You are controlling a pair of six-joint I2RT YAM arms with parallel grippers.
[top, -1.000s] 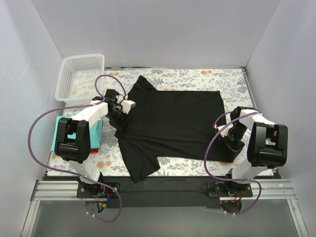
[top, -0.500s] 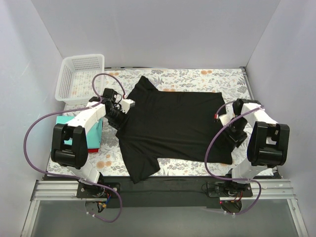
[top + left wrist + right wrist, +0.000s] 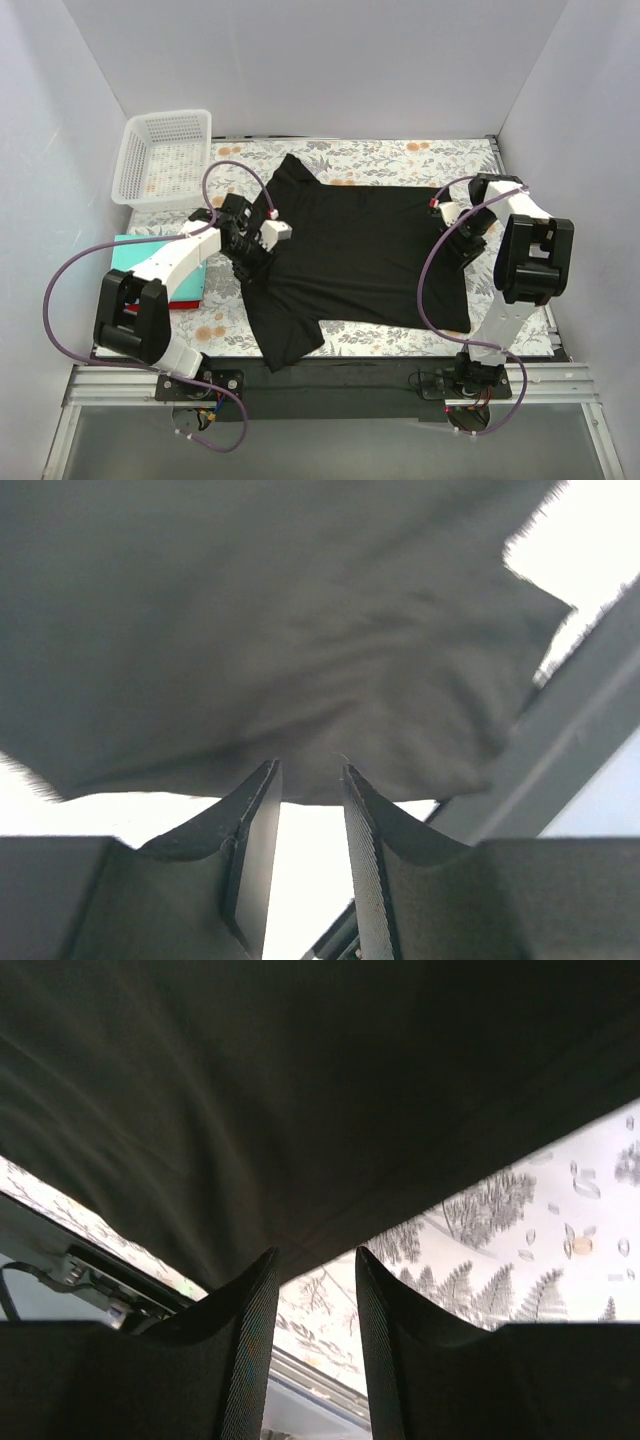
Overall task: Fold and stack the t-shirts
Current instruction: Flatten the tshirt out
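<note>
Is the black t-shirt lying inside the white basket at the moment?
No, the black t-shirt lies spread on the floral table, apart from the white basket.

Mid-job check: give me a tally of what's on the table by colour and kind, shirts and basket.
Black t-shirt, spread flat: 1
Teal t-shirt, folded: 1
Red t-shirt, only a sliver showing under the teal one: 1
White basket: 1
Total: 4
</note>
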